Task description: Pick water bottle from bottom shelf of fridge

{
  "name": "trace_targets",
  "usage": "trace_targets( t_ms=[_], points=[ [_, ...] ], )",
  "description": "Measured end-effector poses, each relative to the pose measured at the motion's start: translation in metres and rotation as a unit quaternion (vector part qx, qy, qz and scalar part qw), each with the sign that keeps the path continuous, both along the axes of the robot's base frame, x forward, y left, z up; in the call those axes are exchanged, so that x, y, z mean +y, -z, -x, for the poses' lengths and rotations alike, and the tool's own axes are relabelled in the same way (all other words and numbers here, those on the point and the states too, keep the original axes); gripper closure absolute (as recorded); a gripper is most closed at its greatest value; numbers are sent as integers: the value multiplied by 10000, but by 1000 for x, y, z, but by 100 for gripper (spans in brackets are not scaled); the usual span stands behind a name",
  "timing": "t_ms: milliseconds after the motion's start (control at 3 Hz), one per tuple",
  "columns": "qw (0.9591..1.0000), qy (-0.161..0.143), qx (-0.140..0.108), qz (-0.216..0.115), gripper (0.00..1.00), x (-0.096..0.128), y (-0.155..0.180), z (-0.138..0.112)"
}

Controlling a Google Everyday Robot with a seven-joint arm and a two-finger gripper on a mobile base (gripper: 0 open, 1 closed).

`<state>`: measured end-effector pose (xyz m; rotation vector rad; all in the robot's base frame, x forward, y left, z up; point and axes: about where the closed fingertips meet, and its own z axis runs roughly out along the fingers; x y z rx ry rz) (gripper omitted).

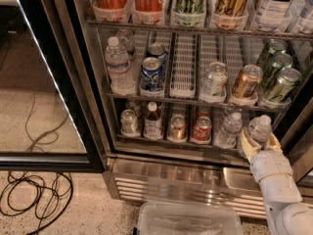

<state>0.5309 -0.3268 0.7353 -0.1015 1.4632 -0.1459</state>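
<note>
Two-finger gripper (pixel 258 142) with pale yellowish fingers (pixel 246 147) sits at the right end of the lowest rack, at the tip of a white jointed arm (pixel 275 180) rising from the lower right corner. The jaws are closed around a small clear ribbed plastic water bottle with a white screw cap (pixel 259 127), one finger on each side of its lower body, with the cap and shoulders showing above them. The bottle is upright at the front right of the grey wire bottom shelf (pixel 166 142) — whether its base rests on the rack cannot be told, as the gripper hides it. Just left, in the next lane, stands a second small clear bottle of the same kind (pixel 228 129), apart from the fingers. Further left along the same shelf are a red can (pixel 201 129), a bronze can (pixel 177 127), a white-capped bottle of dark liquid (pixel 152 121) and a silver can (pixel 129 121). The rack above holds a taller clear white-capped bottle (pixel 119 65), a blue can (pixel 152 74), a silver can with a pale label (pixel 214 79), a gold can (pixel 246 81) and a cluster of green cans (pixel 279 77). All of this sits inside the stainless-steel drinks fridge (pixel 171 185) — its black-framed glass door (pixel 46 87) stands open to the left. In front of the base grille lies a clear plastic bin (pixel 188 219); black cables (pixel 34 195) are coiled on the speckled floor at lower left.
</note>
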Motion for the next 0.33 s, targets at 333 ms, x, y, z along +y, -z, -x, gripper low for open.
trace_targets(
  t_ms=[333],
  points=[
    [10000, 0, 0, 0, 100, 0, 0, 0]
  ],
)
